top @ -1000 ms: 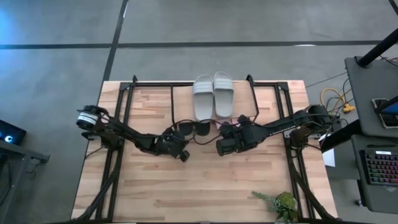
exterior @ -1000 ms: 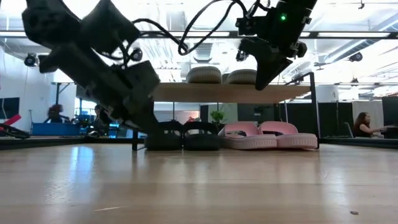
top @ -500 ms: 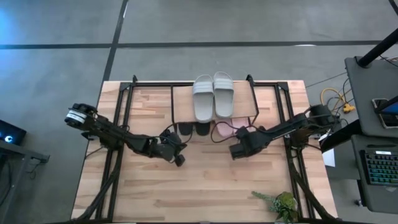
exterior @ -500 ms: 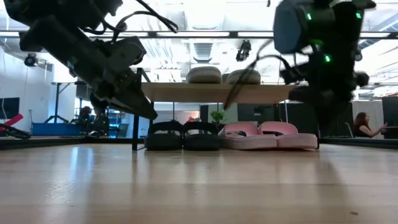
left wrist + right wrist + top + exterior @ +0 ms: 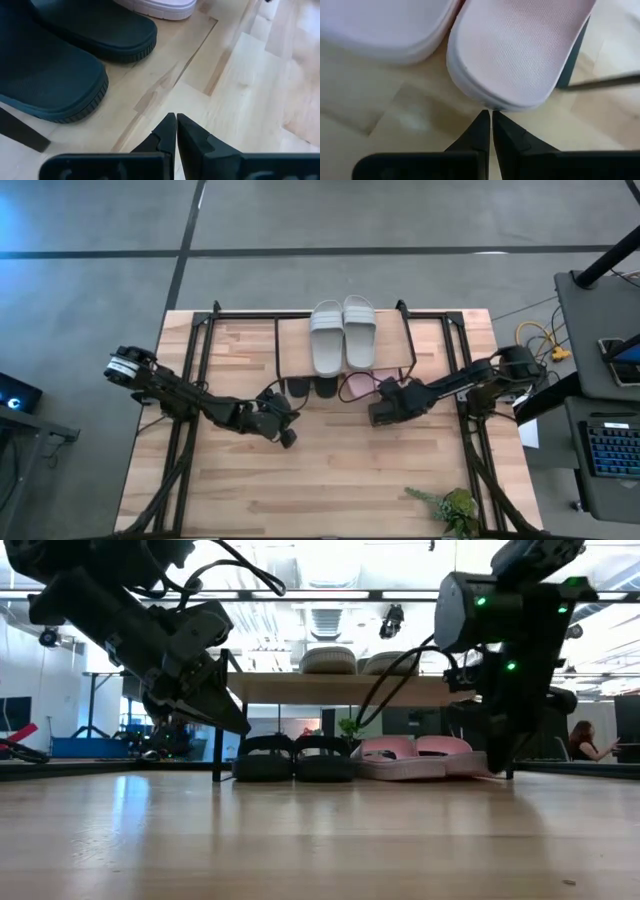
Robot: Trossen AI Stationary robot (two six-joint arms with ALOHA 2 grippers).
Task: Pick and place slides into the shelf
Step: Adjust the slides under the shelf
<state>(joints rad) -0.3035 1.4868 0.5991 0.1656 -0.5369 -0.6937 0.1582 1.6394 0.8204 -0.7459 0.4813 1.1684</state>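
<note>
While both arms hang low over the pale wooden plank worktop (image 5: 330, 480), all six slides are stowed at the small low shelf with a light wooden top and thin black legs (image 5: 350, 688).

Item 1: pale grey-green pair of wide-strap slide sandals (image 5: 342, 332), side by side on the shelf's top plank, also seen there in the low view (image 5: 358, 662).

Item 2: black pair of slide sandals (image 5: 294, 757), on the worktop under the shelf, side by side, heels just past the shelf's front edge (image 5: 310, 387); their ribbed dark soles show in the upper left of the left wrist view (image 5: 60, 60).

Item 3: pink pair of slide sandals (image 5: 425, 757), under the shelf just beside the black pair, heels outward (image 5: 362, 386); the right wrist view shows both rounded heels close up (image 5: 520, 50).

Item 4: left claw (image 5: 176, 131), fingers pressed together and holding nothing, just above the bare worktop near the black heels; seen from above in front of the shelf's left part (image 5: 278, 420).

Item 5: right claw (image 5: 487, 129), fingers likewise closed and empty, tips just beside the heel of one pink slide; seen from above at the shelf's right front (image 5: 385, 408).

Item 6: small green leafy plant (image 5: 452, 506), near the worktop's front right edge, well apart from the shelf.
</note>
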